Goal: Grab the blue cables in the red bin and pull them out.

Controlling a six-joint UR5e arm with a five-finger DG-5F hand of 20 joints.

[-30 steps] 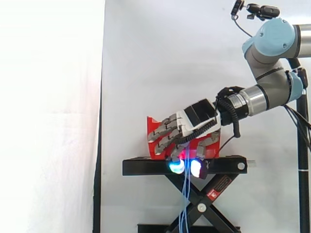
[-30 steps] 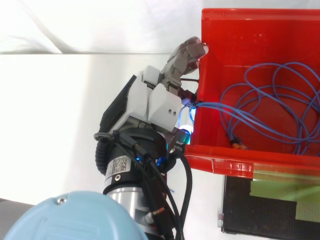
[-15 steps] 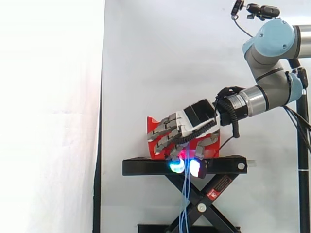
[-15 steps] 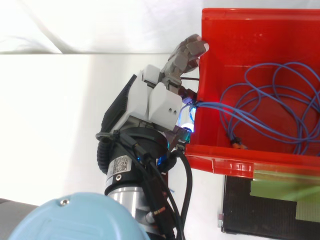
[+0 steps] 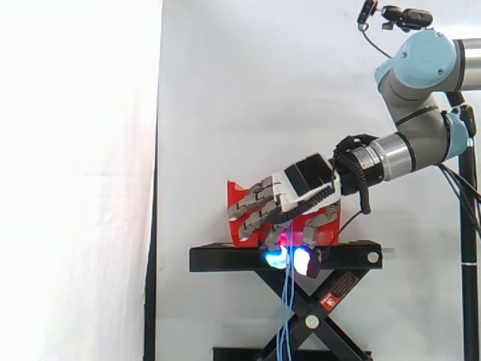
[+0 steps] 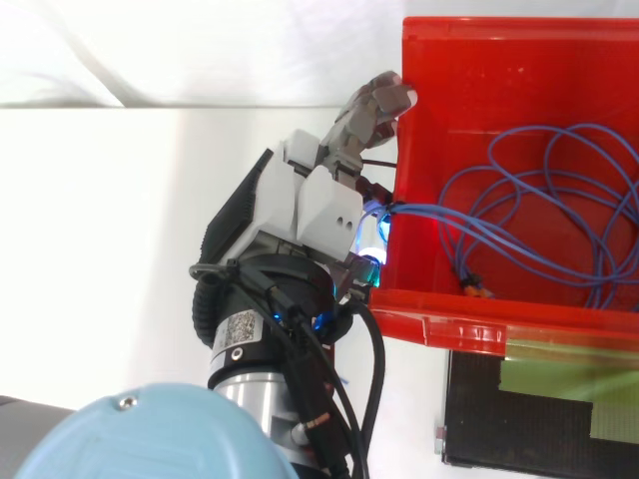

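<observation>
Your robot's hand hovers over the black stand, against the outer wall of the red bin, its fingers curled tight on the blue cables, which coil inside the bin, cross its rim and dangle below the stand.

I'm watching a black metal scissor-lift stand sitting just below the hand, and it's carrying an open red plastic bin standing right beside that hand.

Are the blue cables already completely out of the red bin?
No, most loops of the blue cables lie inside the red bin, with strands running over its wall.
</observation>
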